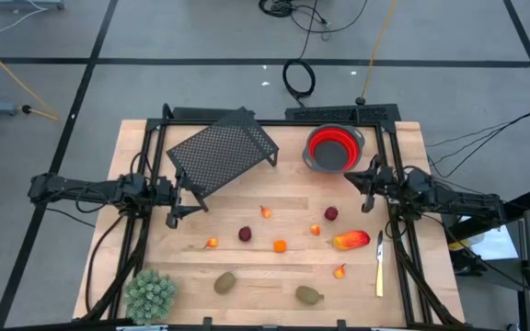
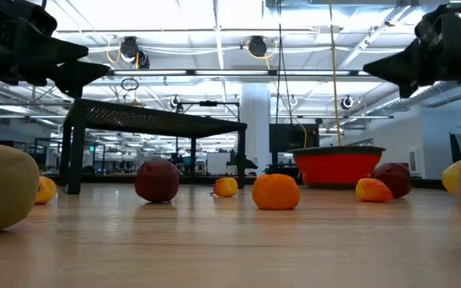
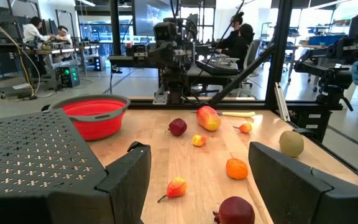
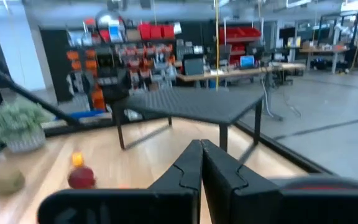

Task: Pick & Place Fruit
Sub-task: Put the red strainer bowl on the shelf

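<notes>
- Two tools raised over wooden desk (image 1: 247,276), both empty: left tool (image 1: 175,210) spread wide, right tool (image 1: 368,182) pinched closed.
- Small dark red ball fruit (image 1: 330,213) just inward of right tool, nearer that arm; collapsible red bowl (image 1: 334,148) behind.

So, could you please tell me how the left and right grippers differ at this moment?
The left gripper has its fingers spread wide apart, while the right gripper has its fingers pressed together with nothing between them. The left gripper sits beside the black mesh rack; the right gripper sits beside the red bowl. Both hang above the table, holding no fruit.
</notes>
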You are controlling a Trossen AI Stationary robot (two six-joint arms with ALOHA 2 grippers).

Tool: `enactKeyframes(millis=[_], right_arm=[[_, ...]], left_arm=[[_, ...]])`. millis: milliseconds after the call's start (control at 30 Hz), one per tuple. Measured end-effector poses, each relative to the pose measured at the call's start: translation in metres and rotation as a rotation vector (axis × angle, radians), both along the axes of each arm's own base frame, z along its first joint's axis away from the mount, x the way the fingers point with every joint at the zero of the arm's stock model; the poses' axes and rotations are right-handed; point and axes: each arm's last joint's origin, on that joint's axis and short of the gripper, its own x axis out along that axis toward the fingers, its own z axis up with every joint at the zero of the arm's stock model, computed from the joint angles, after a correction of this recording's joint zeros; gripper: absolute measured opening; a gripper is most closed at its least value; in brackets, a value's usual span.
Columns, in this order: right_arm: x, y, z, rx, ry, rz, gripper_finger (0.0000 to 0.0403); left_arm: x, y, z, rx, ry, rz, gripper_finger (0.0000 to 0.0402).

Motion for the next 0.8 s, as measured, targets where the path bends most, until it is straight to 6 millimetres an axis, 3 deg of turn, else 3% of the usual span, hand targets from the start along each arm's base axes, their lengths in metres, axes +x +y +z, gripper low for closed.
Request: enactKeyframes(millis=[333, 500, 800], right_arm=[[0.000, -0.004, 0.013, 0.132, -0.165, -0.133, 0.0003], [0.004, -0.007, 0.029, 0.163, -0.109, -0.224, 0.0003], [0.023, -0.016, 0.085, 0.151, 0.168, -0.336, 0.0004]], left_arm=[[0.000, 0.000, 0.000, 0.000, -0.004, 0.000, 0.0271], [0.000, 0.000, 0.001, -0.033, -0.009, -0.001, 0.0271], [0.000, 0.000, 0.001, -0.187, 0.001, -0.006, 0.0271]])
